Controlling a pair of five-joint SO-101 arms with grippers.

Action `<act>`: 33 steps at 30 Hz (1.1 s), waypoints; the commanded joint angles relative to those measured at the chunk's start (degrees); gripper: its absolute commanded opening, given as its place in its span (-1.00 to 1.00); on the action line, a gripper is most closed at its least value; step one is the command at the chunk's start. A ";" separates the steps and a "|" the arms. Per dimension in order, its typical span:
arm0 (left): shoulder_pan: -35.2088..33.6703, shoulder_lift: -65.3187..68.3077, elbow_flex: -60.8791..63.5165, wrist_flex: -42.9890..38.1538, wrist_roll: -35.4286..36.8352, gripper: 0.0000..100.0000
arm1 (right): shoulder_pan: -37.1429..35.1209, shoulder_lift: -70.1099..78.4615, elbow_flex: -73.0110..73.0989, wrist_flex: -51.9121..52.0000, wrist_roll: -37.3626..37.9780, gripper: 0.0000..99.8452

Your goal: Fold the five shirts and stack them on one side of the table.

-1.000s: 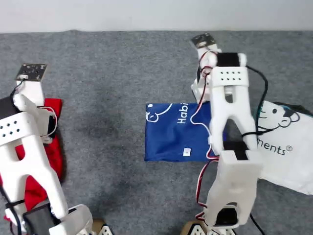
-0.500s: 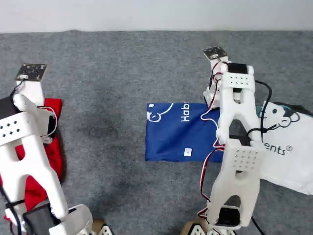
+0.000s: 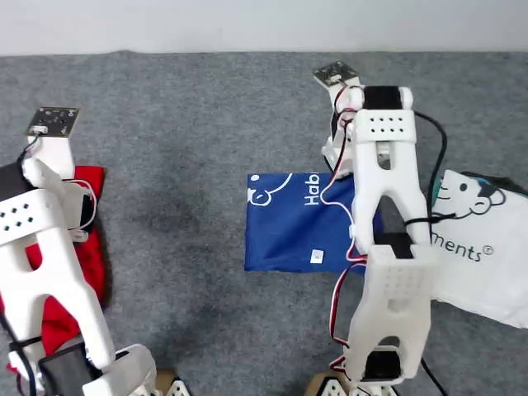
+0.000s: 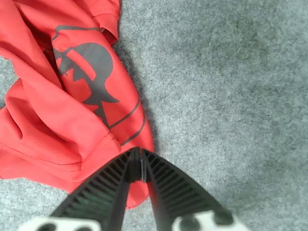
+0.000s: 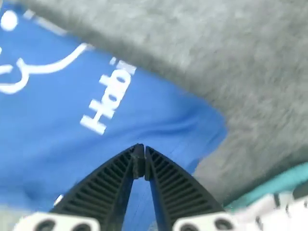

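Observation:
A folded blue shirt with white print lies flat at the table's middle. My right arm stretches over its right part. In the right wrist view, the right gripper is shut, its tips close above the blue shirt near the print. A crumpled red shirt with a dark figure lies at the left edge under my left arm. The left gripper is shut, hanging over the red shirt's hem. A white shirt with a cartoon face lies at the right.
Grey carpet-like cloth covers the table. Bare cloth stretches between the red and blue shirts and along the far side. A teal-trimmed edge of the white shirt lies beside the blue shirt's corner.
My right arm swung a little to the right, then back to the left over the blue shirt. The left arm and all shirts kept still.

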 commanded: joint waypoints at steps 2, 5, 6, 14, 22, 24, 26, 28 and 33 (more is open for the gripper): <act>-0.35 -2.29 -0.04 0.97 -0.26 -0.99 | 1.01 -9.10 5.54 3.03 -1.49 -0.98; -0.35 -2.29 -0.04 0.97 -0.26 -0.99 | 1.89 -13.41 16.44 2.86 -0.18 -0.98; -0.35 -2.20 0.04 0.97 -0.26 -0.99 | 1.89 -14.46 20.04 2.77 0.70 -0.98; -0.26 -2.11 0.04 0.97 -0.26 -0.99 | 7.08 -15.87 45.19 -10.77 2.02 -0.98; -0.26 -2.02 0.04 0.97 -0.26 -0.99 | 11.47 -17.27 49.93 -11.56 5.80 -0.98; -0.26 -2.02 0.04 0.97 -0.26 -0.99 | 10.51 -18.86 46.77 -10.42 5.80 -0.98; -0.26 -2.02 0.04 0.97 -0.26 -0.99 | 8.22 -20.79 42.99 -8.92 4.57 -0.98; -0.26 -2.29 0.04 0.97 -0.26 -0.99 | 5.23 -22.64 39.21 -8.31 2.55 -0.98; -0.26 -2.46 0.04 0.97 -0.18 -0.99 | -4.35 -24.04 31.03 -10.51 0.00 -0.98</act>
